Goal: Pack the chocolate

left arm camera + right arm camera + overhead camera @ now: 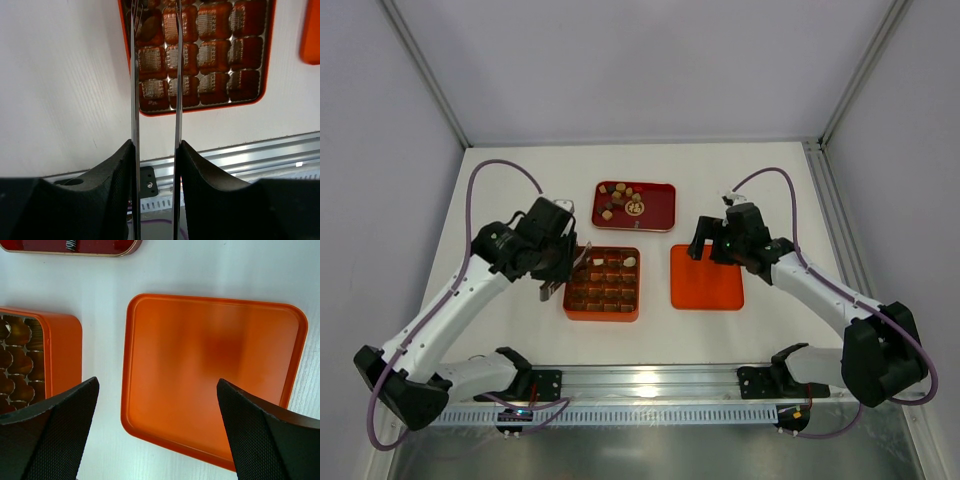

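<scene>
1. Orange box (601,314) sits centre in the top view. The lid (707,285) is just beside it on the right and the red tray (665,190) is behind. Most chocolate (623,202) lies loose in the tray; two white pieces and a few brown ones sit in the box's back row. Left gripper (576,264) hangs over the box's back-left corner. Right gripper (712,250) hovers over the lid's back edge.
2. Left wrist view: two thin blades (134,100) stand part-way apart, running parallel up to the back-left cells (215,22). A brown piece shows between them near the tips. It is not pinched but lying in its cell. The near cells look unfilled.
3. Right wrist view: fingers (60,430) are spread wide with nothing between them and the lid below.
4. Risks:
   - Once a piece is held, an off-centre release could land it on a cell wall, tilted or in a neighbouring cell.
   - Thin blades give a round piece little seat, so it may twist out.
   - Fitting the lid too soon would close a part-filled box.
5. Only the top view shows the tray stock and both arms. Only the left wrist view shows the blade gap. Only the right wrist view shows the lid's rim facing up.
</scene>
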